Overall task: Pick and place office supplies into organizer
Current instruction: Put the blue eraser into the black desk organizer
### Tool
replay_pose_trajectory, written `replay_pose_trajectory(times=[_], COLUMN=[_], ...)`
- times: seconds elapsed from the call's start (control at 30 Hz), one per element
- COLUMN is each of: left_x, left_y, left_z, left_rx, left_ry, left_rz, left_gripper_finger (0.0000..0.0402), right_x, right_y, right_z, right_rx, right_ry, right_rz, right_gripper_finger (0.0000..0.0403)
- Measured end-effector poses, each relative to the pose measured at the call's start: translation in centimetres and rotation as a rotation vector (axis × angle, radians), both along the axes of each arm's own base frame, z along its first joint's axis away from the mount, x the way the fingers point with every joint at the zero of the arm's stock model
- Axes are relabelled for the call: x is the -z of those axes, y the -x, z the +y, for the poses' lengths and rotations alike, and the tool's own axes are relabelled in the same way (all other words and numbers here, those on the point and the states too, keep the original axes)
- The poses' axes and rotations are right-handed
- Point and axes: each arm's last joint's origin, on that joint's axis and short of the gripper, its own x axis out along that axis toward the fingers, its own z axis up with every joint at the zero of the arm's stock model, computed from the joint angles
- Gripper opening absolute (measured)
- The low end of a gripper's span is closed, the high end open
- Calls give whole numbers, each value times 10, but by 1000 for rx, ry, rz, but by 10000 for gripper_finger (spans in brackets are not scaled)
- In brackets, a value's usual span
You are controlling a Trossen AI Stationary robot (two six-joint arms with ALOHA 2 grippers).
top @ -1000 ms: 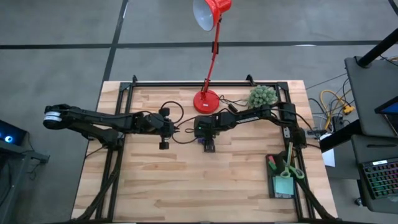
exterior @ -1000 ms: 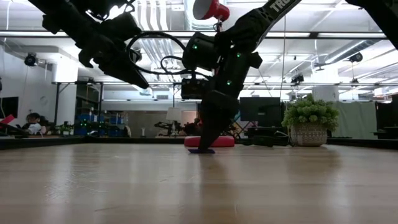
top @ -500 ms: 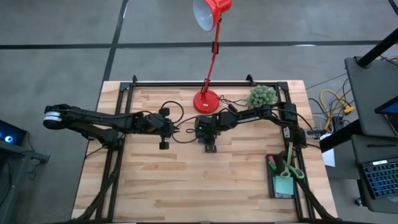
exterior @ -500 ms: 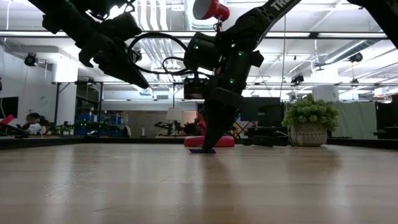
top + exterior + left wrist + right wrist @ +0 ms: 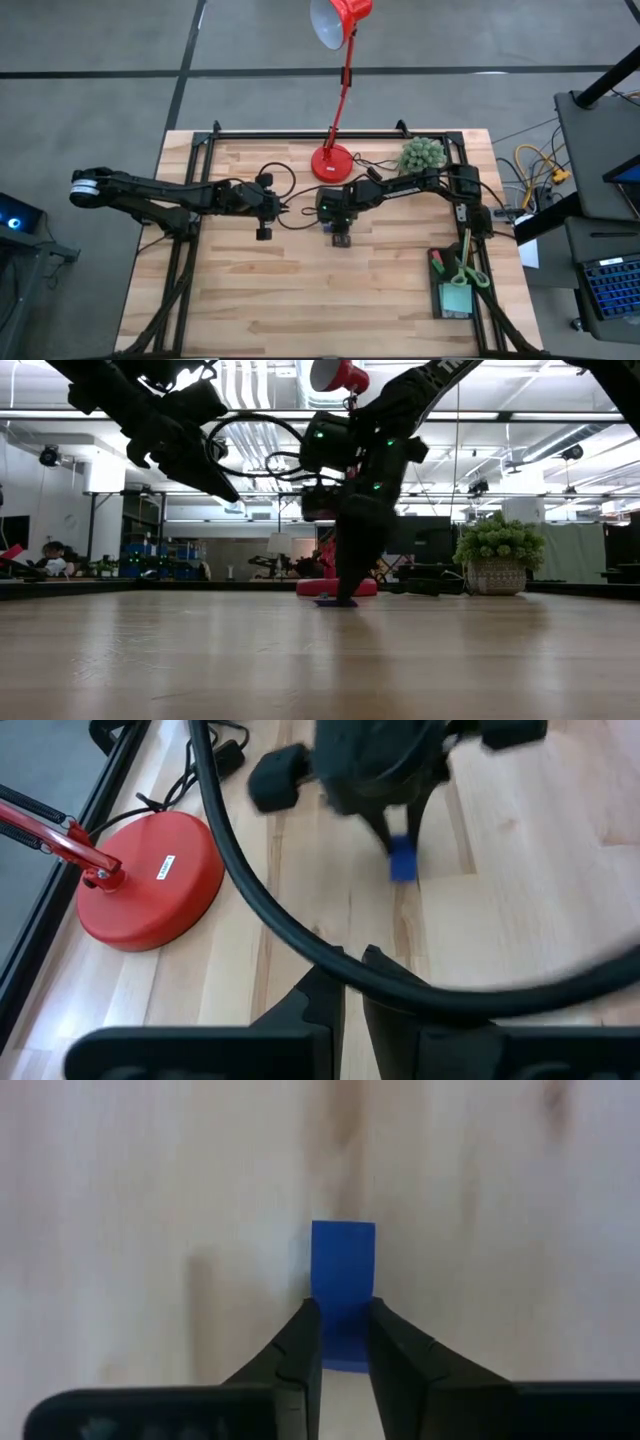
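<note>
A small blue flat piece (image 5: 343,1265) lies at the middle of the wooden table, and my right gripper (image 5: 341,240) stands over it, shut on it. The left wrist view shows the blue piece (image 5: 402,860) under the right gripper's fingers, and the low view shows the blue piece (image 5: 333,602) at table level. My left gripper (image 5: 263,233) hovers shut above the table, left of the piece, and holds nothing. The organizer (image 5: 440,300) sits at the near right corner with green scissors (image 5: 468,272), a yellow pencil (image 5: 465,245), a light-teal pad (image 5: 457,297) and a red piece (image 5: 436,262) in it. My right gripper pinches the blue piece's near end (image 5: 344,1342) between its two fingers (image 5: 303,1342). The fingers come steeply from above and lie along the piece. The rest of the piece sticks out past the fingertips, and in the low view it sits at the tabletop.
The red lamp's base (image 5: 332,162) stands just behind the right gripper, with its cable on the table. The green ball plant (image 5: 421,153) is at the far right. Black frame rails (image 5: 190,250) run along the table's sides. Bare wood (image 5: 300,300) stretches across the near half.
My right gripper has shut on the blue piece and rolled slightly at the wrist. The piece has shifted a little toward the table's right and stays low at the table. My left gripper has kept still.
</note>
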Motion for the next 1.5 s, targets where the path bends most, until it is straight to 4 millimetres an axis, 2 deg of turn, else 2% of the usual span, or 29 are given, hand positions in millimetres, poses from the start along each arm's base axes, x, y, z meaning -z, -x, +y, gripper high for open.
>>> replay_pose_trajectory(times=[0.13,0.3,0.5,0.7,0.93,1.07,1.33,1.5], left_x=[0,1,1,1,1,1,1,1], left_y=[0,1,1,1,0,0,0,0], left_z=[0,0,0,0,0,0,0,0], left_rx=[1,0,0,0,4,4,4,4], left_ry=[0,1,1,1,5,5,6,7], left_rz=[1,8,8,7,8,7,6,7], left_gripper_finger=[22,22,22,22,22,22,22,22], right_x=[-14,-44,-80,-100,-105,-107,-105,-93], right_y=[12,31,58,91,133,154,190,205], right_z=[3,8,29,55,84,97,113,117], right_rx=[9,86,150,212,335,387,538,656], right_ry=[-20,-37,-58,-51,-2,26,80,97], right_rz=[53,130,205,330,526,578,660,722], right_gripper_finger=[56,56,56,56,56,56,56,56])
